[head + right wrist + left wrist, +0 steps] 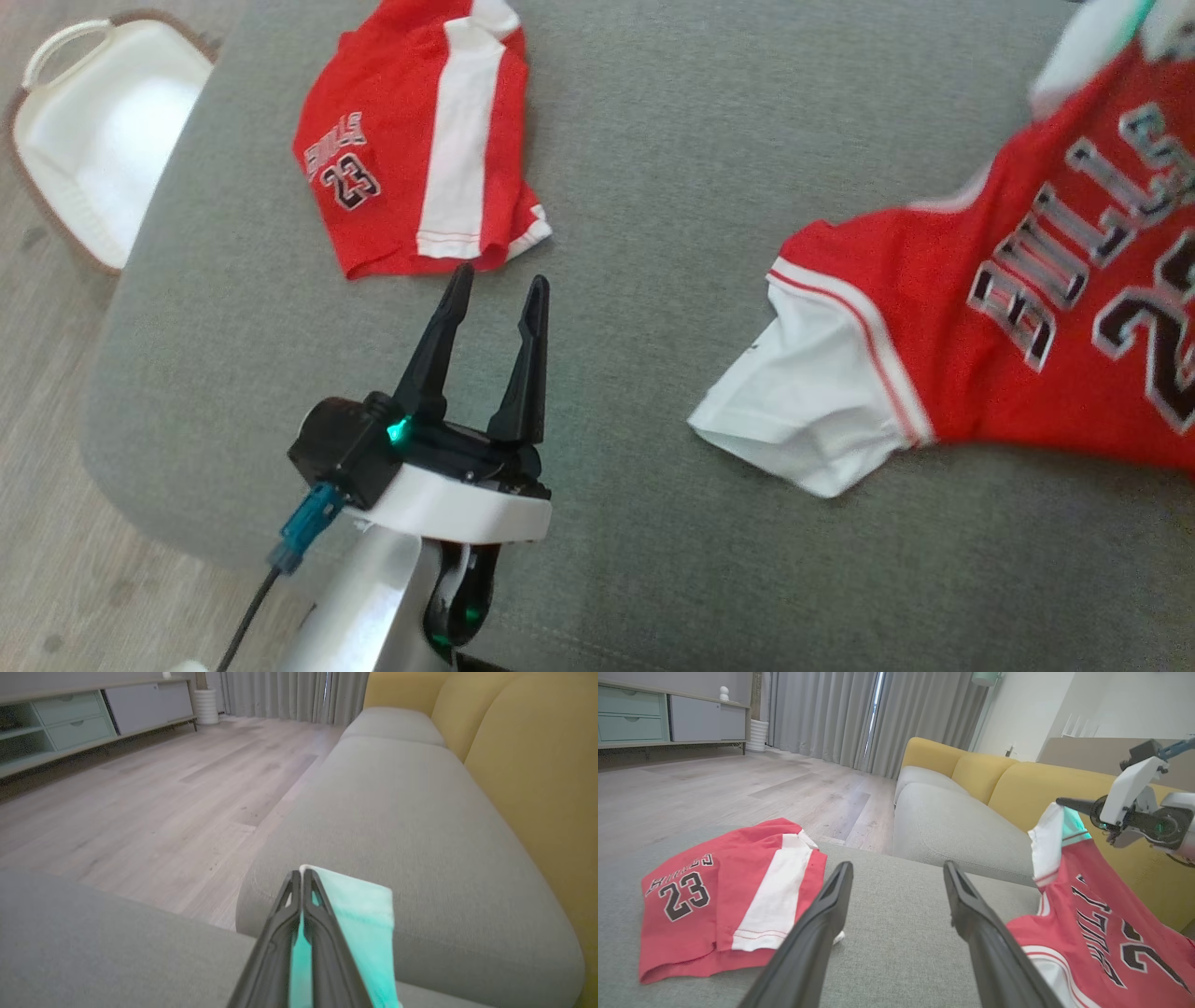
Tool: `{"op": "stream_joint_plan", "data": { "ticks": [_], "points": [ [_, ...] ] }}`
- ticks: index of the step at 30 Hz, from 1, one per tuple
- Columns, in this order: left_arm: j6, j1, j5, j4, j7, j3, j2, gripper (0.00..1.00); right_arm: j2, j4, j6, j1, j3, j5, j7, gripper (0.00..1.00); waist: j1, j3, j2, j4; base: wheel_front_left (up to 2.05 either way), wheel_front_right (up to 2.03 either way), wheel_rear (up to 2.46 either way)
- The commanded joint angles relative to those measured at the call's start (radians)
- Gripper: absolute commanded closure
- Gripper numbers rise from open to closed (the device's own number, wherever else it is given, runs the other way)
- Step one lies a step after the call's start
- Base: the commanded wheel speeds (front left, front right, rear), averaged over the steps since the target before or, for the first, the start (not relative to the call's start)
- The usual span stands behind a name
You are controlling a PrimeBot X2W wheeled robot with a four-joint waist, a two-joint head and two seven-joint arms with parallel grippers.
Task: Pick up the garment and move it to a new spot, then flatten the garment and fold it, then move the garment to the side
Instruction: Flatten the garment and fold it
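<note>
The garment, a red jersey (pixel 1027 308) with white sleeves and "BULLS" lettering, lies partly on the grey cushion (pixel 653 187) at the right, with one white sleeve spread toward the middle. Its far shoulder is lifted off the cushion. In the left wrist view my right gripper (pixel 1059 801) is shut on that raised white sleeve edge, and the jersey (pixel 1087 933) hangs down from it. The right wrist view shows my right gripper (pixel 301 875) pinching pale, green-lit fabric (pixel 359 914). My left gripper (pixel 497 278) hovers open and empty over the cushion's front, just below the shorts.
Red shorts (pixel 420 140) with a white stripe and "23" lie crumpled at the cushion's far left. A white basket (pixel 103 140) stands on the wooden floor beyond the left edge. A grey sofa seat (pixel 397 812) with yellow backrests (pixel 1017 779) lies ahead.
</note>
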Motion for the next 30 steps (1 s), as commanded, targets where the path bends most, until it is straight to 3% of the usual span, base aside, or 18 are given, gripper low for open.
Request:
{"op": "stream_joint_plan", "data": {
  "ticks": [1, 3, 4, 5, 12, 20, 24, 30],
  "points": [
    [0.005, -0.025, -0.005, -0.036, -0.009, 0.025, 0.004, 0.00, 0.009, -0.027, -0.001, -0.033, 0.007, -0.010, -0.013, 1.00, 0.0000, 0.002, 0.0000, 0.011, 0.00, 0.00, 0.00],
    [0.007, -0.020, -0.012, -0.039, -0.009, 0.022, 0.004, 0.00, -0.001, 0.011, -0.001, -0.081, -0.016, -0.076, -0.052, 1.00, 0.0000, 0.005, 0.0000, 0.032, 0.00, 0.00, 0.00],
    [0.008, -0.018, -0.015, -0.041, -0.009, 0.021, 0.004, 0.00, -0.003, 0.022, -0.001, -0.093, -0.016, -0.103, -0.061, 0.56, 0.0000, 0.006, 0.0000, 0.038, 0.00, 0.00, 0.00],
    [0.010, -0.017, -0.017, -0.044, -0.009, 0.021, 0.004, 0.00, -0.005, 0.033, -0.001, -0.103, -0.021, -0.126, -0.069, 0.00, 0.0000, 0.008, 0.0000, 0.043, 0.00, 0.00, 0.00],
    [0.024, -0.006, -0.024, -0.051, -0.009, 0.040, 0.004, 0.00, 0.035, 0.094, -0.001, -0.089, -0.089, -0.214, -0.128, 0.00, 0.0000, -0.006, 0.0000, 0.024, 0.00, 0.00, 0.00],
    [0.015, 0.011, 0.015, -0.050, -0.009, 0.120, 0.004, 0.00, 0.163, 0.101, -0.001, 0.048, -0.097, -0.179, -0.285, 0.00, 0.0000, -0.091, 0.0000, -0.120, 0.00, 0.00, 0.00],
    [0.004, 0.031, 0.043, -0.048, -0.009, 0.164, 0.004, 0.00, 0.225, 0.016, -0.001, 0.152, -0.091, -0.128, -0.303, 0.00, 0.0000, -0.136, 0.0000, -0.219, 0.00, 0.00, 0.00],
    [-0.012, 0.063, 0.070, -0.042, -0.009, 0.197, 0.004, 0.00, 0.260, -0.252, -0.001, 0.426, -0.040, -0.019, -0.304, 0.00, 0.0000, -0.193, 0.0000, -0.336, 0.00, 0.00, 0.00]
  ]
}}
